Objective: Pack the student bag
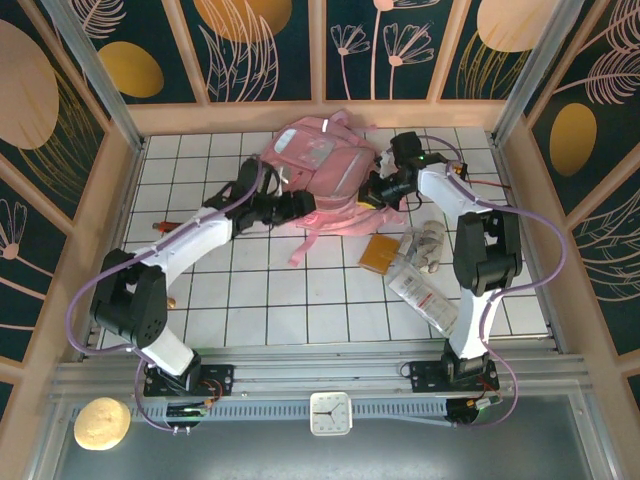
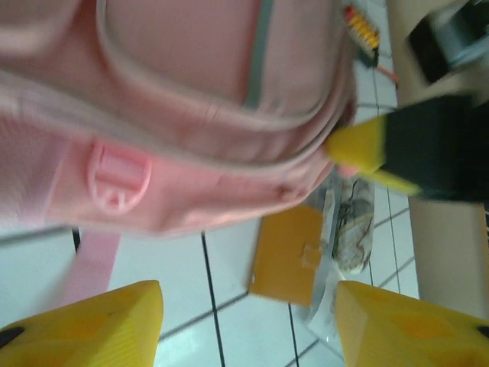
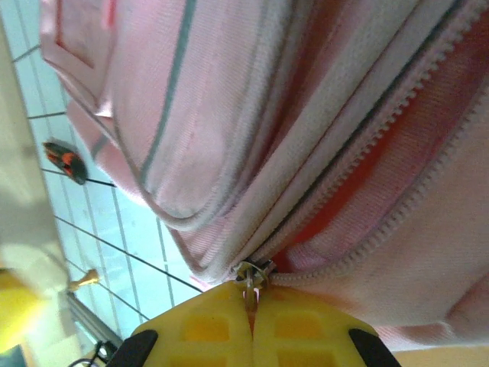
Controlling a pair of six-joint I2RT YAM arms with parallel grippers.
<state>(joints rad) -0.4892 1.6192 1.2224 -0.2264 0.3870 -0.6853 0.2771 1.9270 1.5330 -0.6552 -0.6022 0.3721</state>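
The student bag (image 1: 315, 165) is a large pink backpack lying at the back middle of the tiled table. My right gripper (image 1: 378, 186) is at its right edge, and in the right wrist view it (image 3: 252, 302) is shut on the metal zipper pull (image 3: 250, 277). The zip beside the pull gapes a little and shows a red lining. My left gripper (image 1: 300, 205) sits at the bag's near left edge. Its yellow fingers (image 2: 92, 325) stand wide apart over bare tile, nothing between them, and the bag (image 2: 176, 115) lies just beyond the tips.
An orange flat wallet-like item (image 1: 381, 252), a crumpled pale bundle (image 1: 426, 243) and a clear plastic packet (image 1: 424, 292) lie right of centre. A small red-and-black object (image 3: 65, 162) lies near the back wall. A pen (image 1: 165, 226) rests at the left. Wooden walls surround the table.
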